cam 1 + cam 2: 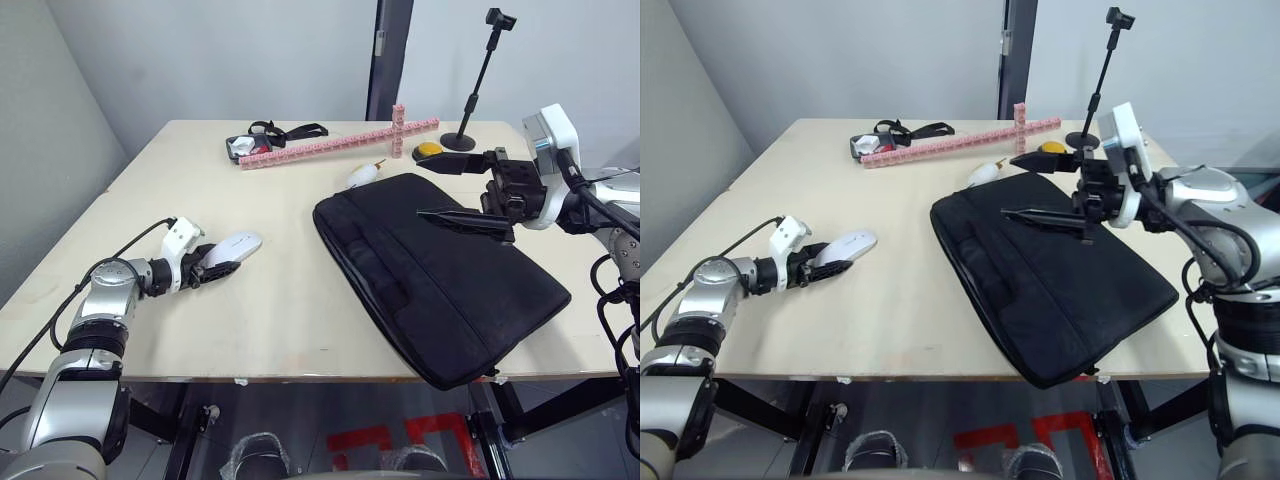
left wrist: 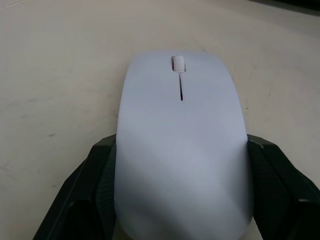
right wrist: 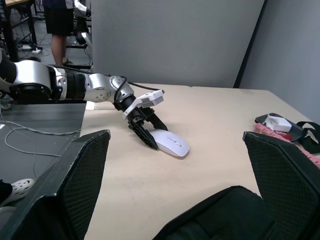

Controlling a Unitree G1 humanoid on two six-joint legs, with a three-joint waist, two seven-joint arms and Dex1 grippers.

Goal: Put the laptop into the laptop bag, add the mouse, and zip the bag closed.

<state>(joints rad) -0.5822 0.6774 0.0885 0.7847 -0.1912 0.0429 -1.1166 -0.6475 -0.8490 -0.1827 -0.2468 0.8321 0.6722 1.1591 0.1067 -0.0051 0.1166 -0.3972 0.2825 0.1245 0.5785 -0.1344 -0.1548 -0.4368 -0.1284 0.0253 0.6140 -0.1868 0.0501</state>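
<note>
We find no readable writing or brand on anything here; the mouse (image 2: 182,150) shows just a scroll wheel and a thin slot in the left wrist view, no logo. The laptop bag (image 1: 440,275) is plain black fabric, no label we can make out.

Left hand (image 1: 215,266) is clamped on the mouse, a finger on either flank, mouse resting on the table (image 1: 280,320) near its left side, well apart from the bag. The left wrist view gives the grip close up: black fingers (image 2: 82,195) hug both sides of the white shell. From the right wrist view we get the same grip side-on, w/ the mouse's front end sticking out past the fingertips.

Right hand (image 1: 470,192) hangs over the bag's far half, fingers spread wide, holding nothing. The bag lies flat at an angle on the table's right part, its near corner past the table edge. Whether it's zipped we can't tell.

Behind the bag a small white thing (image 1: 362,175) is half hidden by the bag's edge. Further back: a pink block strip (image 1: 335,143), a black strap (image 1: 285,131), a yellow object (image 1: 429,149) and a black stand (image 1: 478,80). The right wrist view shows a person's legs (image 3: 59,25) at the room's back, cut off above.
</note>
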